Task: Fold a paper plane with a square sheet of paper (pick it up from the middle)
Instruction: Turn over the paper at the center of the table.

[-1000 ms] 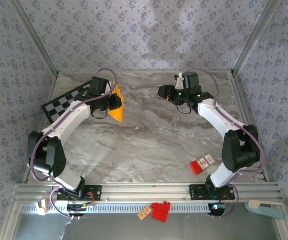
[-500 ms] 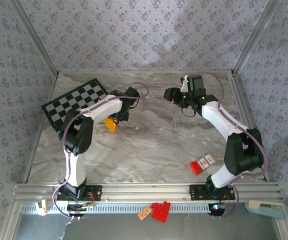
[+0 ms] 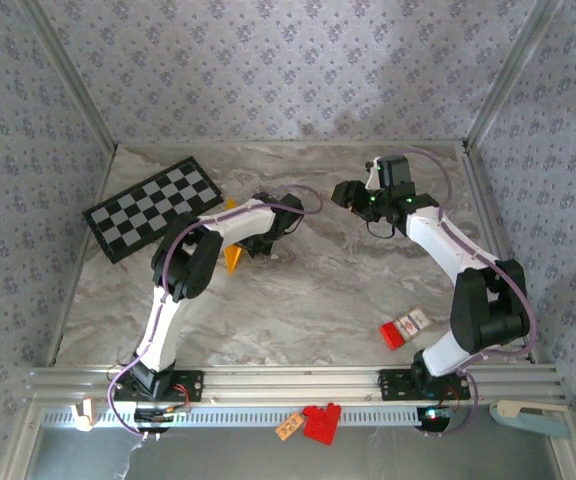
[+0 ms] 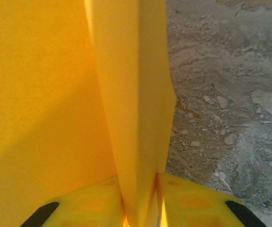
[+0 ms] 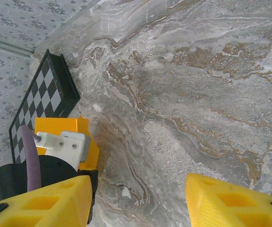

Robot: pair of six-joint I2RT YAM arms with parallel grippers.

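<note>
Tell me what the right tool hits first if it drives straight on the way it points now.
Most likely the bare grey marble tabletop: the right tool points down at open stone. The folded orange-yellow paper lies left of that line. Depth is hard to judge.

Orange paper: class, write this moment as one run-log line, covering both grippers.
left gripper: shut on folded orange paper | right gripper: open, empty, above marble table | checkered board: far-left of table
</note>
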